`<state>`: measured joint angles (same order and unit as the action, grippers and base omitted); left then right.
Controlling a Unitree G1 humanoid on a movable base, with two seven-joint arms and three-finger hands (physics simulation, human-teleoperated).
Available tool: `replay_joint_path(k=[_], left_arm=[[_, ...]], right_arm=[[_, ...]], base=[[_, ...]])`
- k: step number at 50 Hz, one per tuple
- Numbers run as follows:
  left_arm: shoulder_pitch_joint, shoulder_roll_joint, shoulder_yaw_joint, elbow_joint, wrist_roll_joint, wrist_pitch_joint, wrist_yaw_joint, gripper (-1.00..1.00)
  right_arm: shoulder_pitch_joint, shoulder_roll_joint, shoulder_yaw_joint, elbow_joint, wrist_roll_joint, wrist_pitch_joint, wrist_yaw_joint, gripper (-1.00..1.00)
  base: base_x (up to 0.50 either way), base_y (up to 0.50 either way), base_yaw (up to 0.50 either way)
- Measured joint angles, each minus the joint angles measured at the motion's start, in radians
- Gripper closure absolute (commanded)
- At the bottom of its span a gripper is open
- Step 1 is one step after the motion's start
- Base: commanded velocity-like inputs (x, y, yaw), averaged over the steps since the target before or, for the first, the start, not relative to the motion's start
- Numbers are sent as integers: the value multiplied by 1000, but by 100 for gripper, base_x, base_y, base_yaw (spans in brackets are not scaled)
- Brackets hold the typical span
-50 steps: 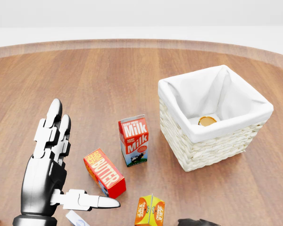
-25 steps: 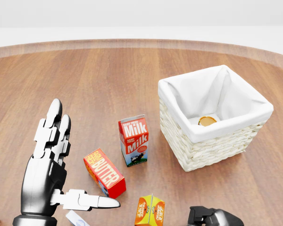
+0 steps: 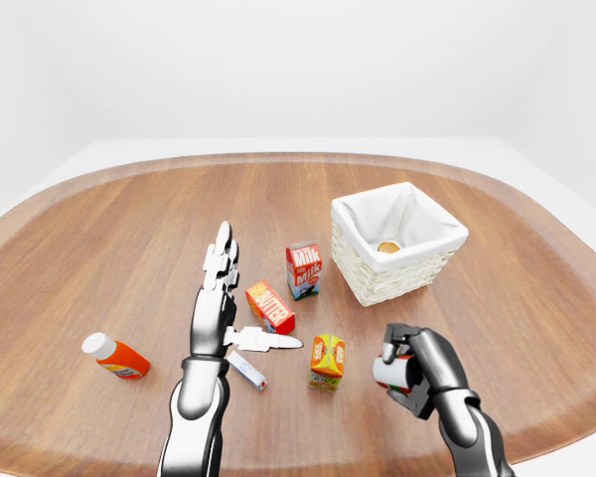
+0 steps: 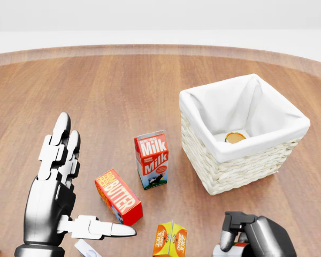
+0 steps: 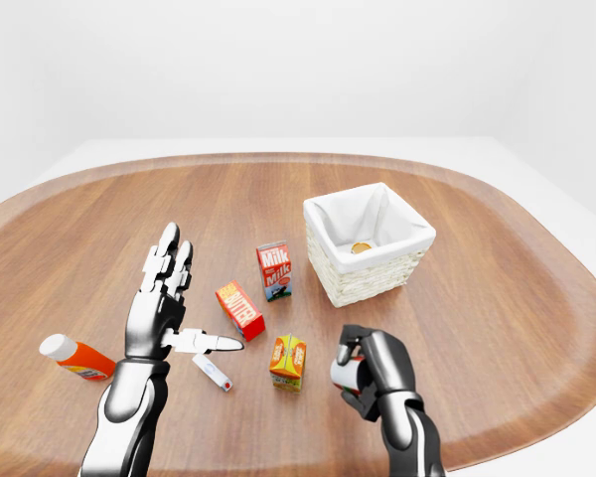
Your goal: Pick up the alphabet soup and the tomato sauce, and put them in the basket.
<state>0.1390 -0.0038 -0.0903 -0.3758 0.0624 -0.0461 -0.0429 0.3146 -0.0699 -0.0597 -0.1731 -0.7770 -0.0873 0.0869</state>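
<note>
My right hand [image 3: 409, 370] is shut on a red and white can [image 3: 390, 375] and holds it near the table's bottom edge, below the basket; its label cannot be read. In the head view the hand [image 4: 254, 235] shows at the bottom edge with a sliver of the can [image 4: 236, 248]. The white-lined wicker basket [image 4: 241, 149] stands at the right and holds another can [image 4: 235, 137], of which only the orange top shows. My left hand [image 5: 201, 296] is open and empty, fingers spread, left of the butter box.
A milk carton [image 4: 151, 159], a red butter box [image 4: 118, 196] and an orange juice carton [image 4: 170, 239] stand between my hands. An orange bottle [image 3: 116, 356] lies at the left. A small white tube [image 3: 246, 370] lies under my left thumb.
My right hand has risen into the head view from the bottom edge, shut on the can. The left hand and the other things have not moved.
</note>
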Motion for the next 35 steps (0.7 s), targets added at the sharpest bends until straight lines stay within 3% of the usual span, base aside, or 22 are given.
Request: replay_joint_path(k=[35], left_arm=[[0,0,0,0,0,0,0,-100]], right_arm=[[-116,10,-61,-168,76,0,110,100]], base=[[0,0,0]])
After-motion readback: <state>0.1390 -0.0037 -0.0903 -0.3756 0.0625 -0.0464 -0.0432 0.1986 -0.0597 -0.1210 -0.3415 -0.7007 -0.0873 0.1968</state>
